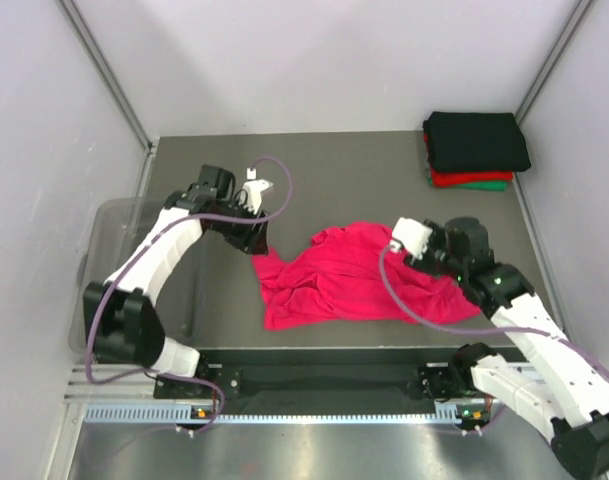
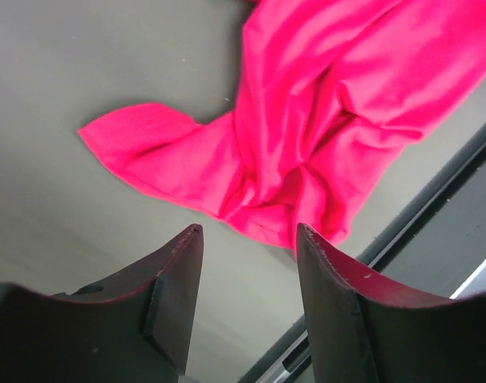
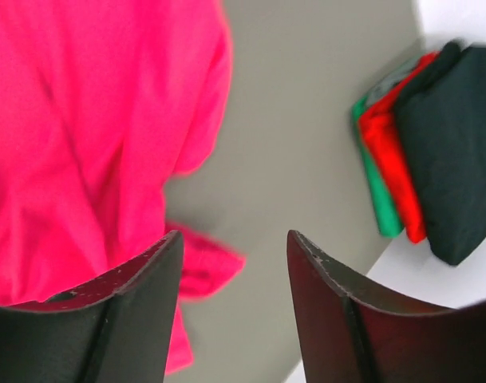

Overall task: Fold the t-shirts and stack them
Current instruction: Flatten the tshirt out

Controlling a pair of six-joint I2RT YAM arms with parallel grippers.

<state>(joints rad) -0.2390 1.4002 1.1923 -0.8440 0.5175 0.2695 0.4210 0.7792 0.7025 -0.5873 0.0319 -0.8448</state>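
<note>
Where stacked, green t-shirt barely shows.

Crumpled magenta t-shirt at centre; folded stack, black over red over green, far-right corner.

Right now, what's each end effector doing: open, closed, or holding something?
Left end effector: open, holding nothing, near the edge of the pink shirt.
Right end effector: open, holding nothing, over the same shirt.

Pink shirt: soft matt cloth, creased. Table: smooth matt grey surface. Fingers: dark, matt, edges scuffed.
</note>
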